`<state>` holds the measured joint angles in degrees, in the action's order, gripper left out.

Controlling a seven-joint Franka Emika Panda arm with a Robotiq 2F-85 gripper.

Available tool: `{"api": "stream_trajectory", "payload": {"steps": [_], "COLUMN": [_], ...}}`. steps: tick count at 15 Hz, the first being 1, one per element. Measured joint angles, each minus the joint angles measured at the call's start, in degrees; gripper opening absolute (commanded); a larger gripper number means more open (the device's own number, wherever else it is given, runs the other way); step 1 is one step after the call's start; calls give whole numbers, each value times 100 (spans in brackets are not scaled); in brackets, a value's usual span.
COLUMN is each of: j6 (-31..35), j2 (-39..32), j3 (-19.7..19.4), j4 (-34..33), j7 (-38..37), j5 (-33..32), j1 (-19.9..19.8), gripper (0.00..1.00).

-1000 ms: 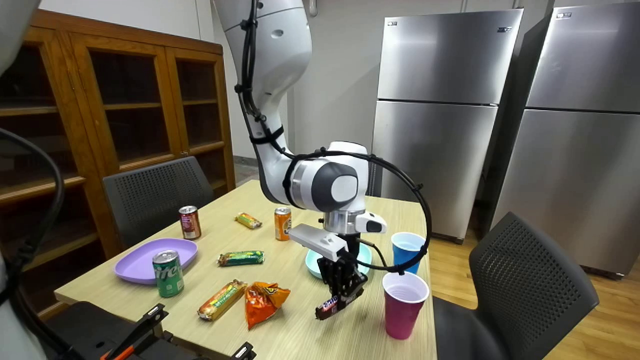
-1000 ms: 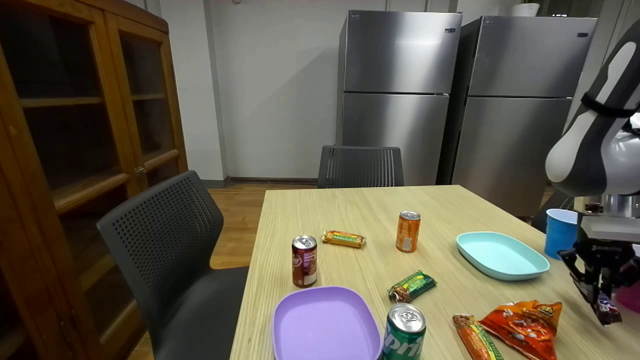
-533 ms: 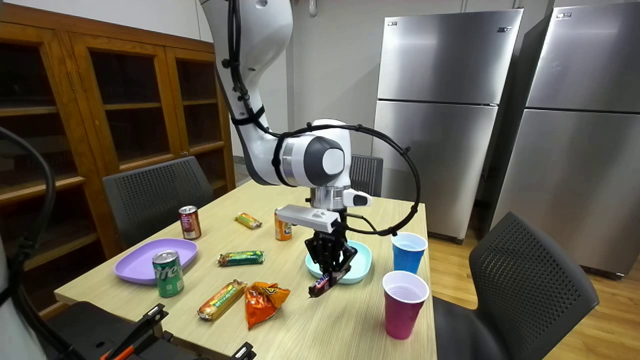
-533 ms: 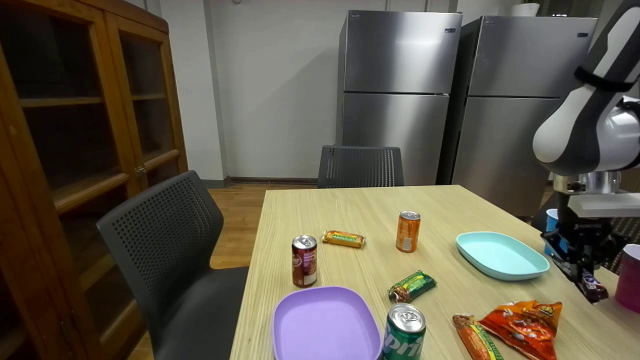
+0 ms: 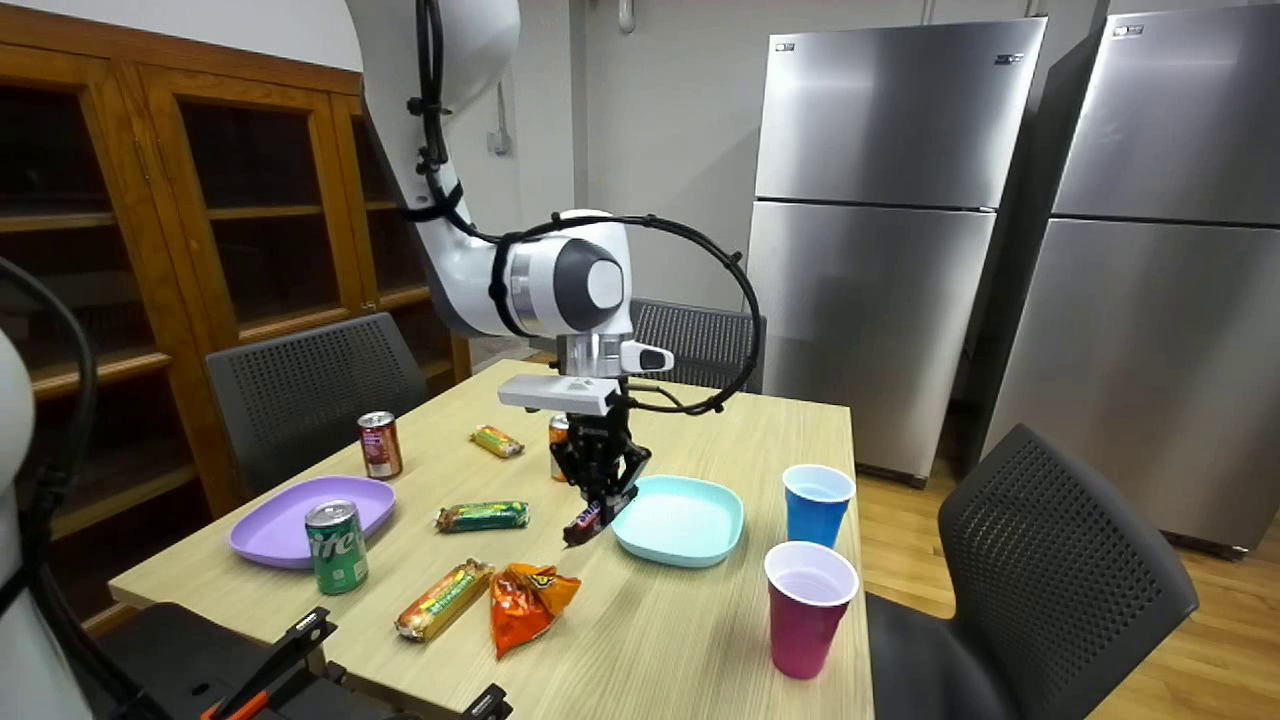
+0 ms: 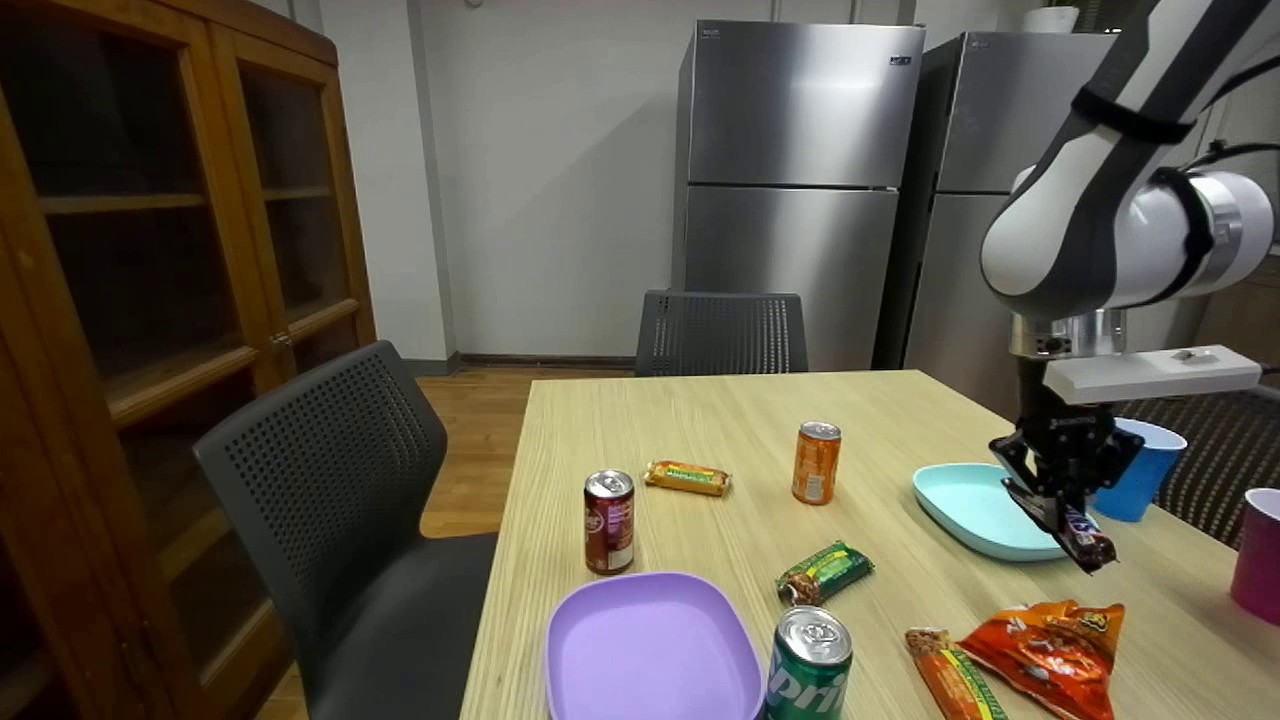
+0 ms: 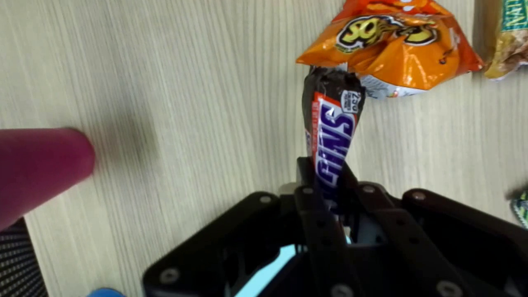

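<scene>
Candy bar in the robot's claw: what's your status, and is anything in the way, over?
Gripper shut on candy bar. Held aloft, above table. Orange snack bag lower down, beyond its tip in wrist view; possible obstacle.

In both exterior views you have two steel refrigerators (image 5: 880,270) by a pale wall (image 6: 560,190), a glass-doored wooden cabinet (image 5: 338,200), dark chairs (image 5: 315,390) around your light-wood table (image 6: 600,430), and brown plank flooring (image 6: 472,460).

The arm (image 5: 470,288) slopes down; the gripper (image 7: 328,181) points downward, its fingers (image 7: 305,173) pinched close together.
</scene>
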<state>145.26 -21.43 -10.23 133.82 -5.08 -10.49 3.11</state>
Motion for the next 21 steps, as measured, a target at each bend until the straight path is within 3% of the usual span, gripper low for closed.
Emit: {"api": "stream_trajectory", "payload": {"steps": [9,21], "j6": [-37,-38], "j2": [252,358], "j3": [401,1215], "j4": [92,162], "j7": [-250,-55], "j5": [-941,-1656], "j1": [727,1203], "gripper": [4,4]}}
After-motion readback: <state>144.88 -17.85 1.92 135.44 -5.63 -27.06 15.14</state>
